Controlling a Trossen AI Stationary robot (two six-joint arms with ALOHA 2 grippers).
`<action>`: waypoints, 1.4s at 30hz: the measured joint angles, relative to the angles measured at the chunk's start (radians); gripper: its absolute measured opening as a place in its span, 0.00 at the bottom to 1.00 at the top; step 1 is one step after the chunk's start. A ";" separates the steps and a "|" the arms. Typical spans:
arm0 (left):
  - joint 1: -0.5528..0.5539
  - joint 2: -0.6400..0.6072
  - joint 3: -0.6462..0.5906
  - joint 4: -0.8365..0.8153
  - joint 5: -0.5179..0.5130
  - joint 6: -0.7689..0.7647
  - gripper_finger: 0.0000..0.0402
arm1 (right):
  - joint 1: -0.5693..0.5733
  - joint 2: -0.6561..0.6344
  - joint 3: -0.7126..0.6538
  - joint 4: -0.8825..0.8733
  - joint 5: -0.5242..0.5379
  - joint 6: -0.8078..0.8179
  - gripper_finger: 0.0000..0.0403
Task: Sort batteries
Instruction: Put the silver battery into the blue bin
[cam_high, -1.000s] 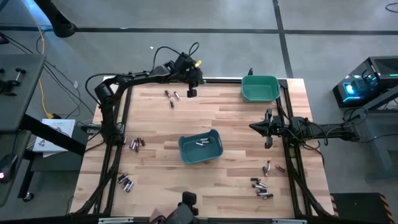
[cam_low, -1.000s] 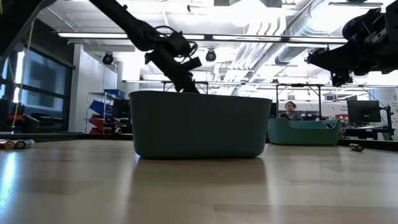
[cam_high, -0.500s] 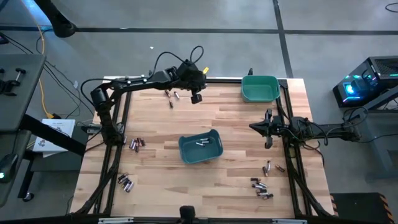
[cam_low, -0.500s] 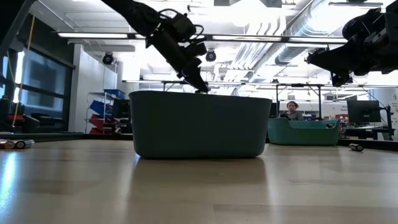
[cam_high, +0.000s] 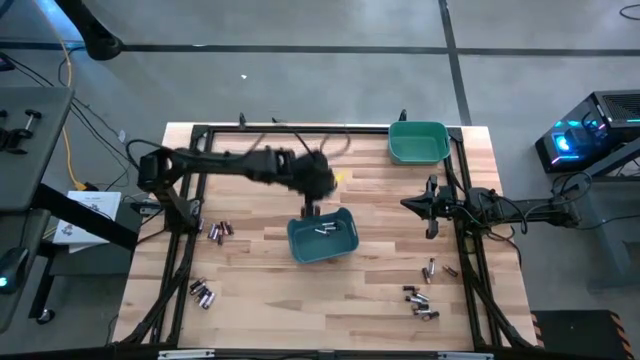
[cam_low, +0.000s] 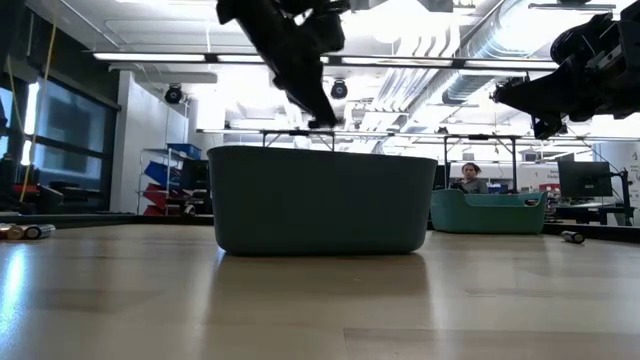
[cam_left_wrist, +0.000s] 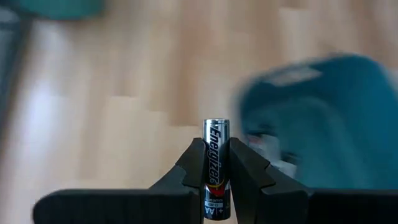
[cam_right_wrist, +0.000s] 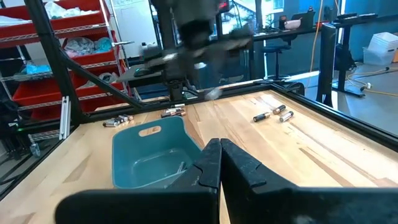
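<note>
My left gripper (cam_high: 310, 209) hangs over the far rim of the blue-teal bin (cam_high: 323, 238) at the table's middle, shut on a black and silver AA battery (cam_left_wrist: 216, 163). In the low view, this gripper (cam_low: 325, 122) is just above the bin (cam_low: 322, 200). Two or three batteries (cam_high: 325, 229) lie inside the bin. Other batteries lie loose on the wood at the left (cam_high: 218, 232), near left (cam_high: 203, 293) and near right (cam_high: 420, 300). My right gripper (cam_high: 432, 207) waits shut near the table's right edge, touching nothing. My left gripper pinches the AA battery between its two fingers at the middle of the cell's body (cam_left_wrist: 216, 155). The silver end (cam_left_wrist: 216, 123) stands out beyond the fingertips. The fingers slant down from above. The battery is lifted clear of the table and the bin.
A green bin (cam_high: 418, 141) sits at the far right corner, also seen in the low view (cam_low: 488, 212). Three batteries (cam_right_wrist: 273, 114) lie on the wood at the far left. A dark frame runs along the table's edges. A person (cam_low: 465, 176) sits in the room beyond.
My left arm has swung from the table's far edge toward the near side, up to the far rim of the middle bin. It carries the battery, and the arm shows blurred now. In the low view the gripper has risen above the bin's rim.
</note>
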 joint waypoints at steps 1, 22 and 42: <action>-0.028 0.006 -0.006 -0.001 0.028 -0.011 0.08 | 0.000 0.000 0.000 0.001 0.000 0.000 0.00; -0.209 0.238 -0.123 0.102 0.005 -0.300 0.16 | 0.000 0.006 0.000 0.000 0.000 0.000 0.00; 0.014 -0.145 -0.122 -0.121 -0.244 -0.152 0.48 | 0.000 0.006 0.000 0.000 0.000 0.000 0.00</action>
